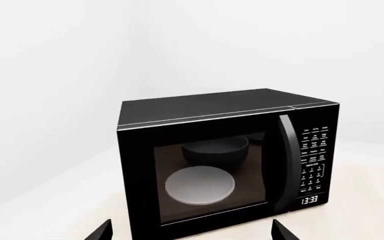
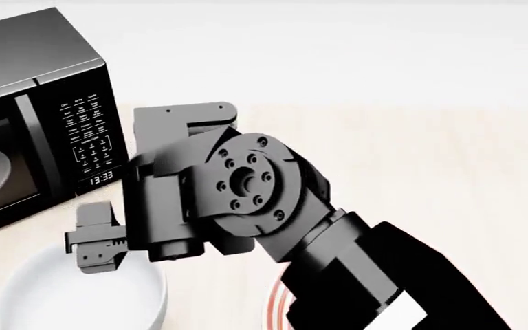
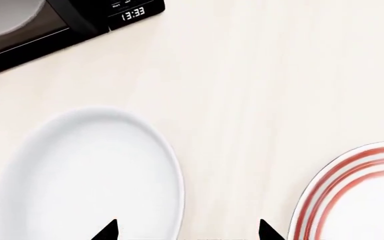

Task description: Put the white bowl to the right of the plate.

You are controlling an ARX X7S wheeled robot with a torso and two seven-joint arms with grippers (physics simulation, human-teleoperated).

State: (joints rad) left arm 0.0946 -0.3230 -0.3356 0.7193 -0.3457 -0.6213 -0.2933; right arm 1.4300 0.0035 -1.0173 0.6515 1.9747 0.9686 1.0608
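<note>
The white bowl [image 3: 88, 175] looks rigid, glossy, slippery — pinch its thick rim; right gripper [image 3: 188, 231] jaws gape empty, left gripper [image 1: 190, 231] likewise

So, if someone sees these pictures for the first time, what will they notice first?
Probably the right arm, which fills the middle of the head view. Behind it at the left stands the black microwave, its clock showing 13:33. On the table below lie the white bowl and, apart from it, the plate with red rings.

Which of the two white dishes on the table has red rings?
The plate, flat with red-orange rings around its rim. The white bowl beside it is deep and plain, nearer the microwave.
</note>
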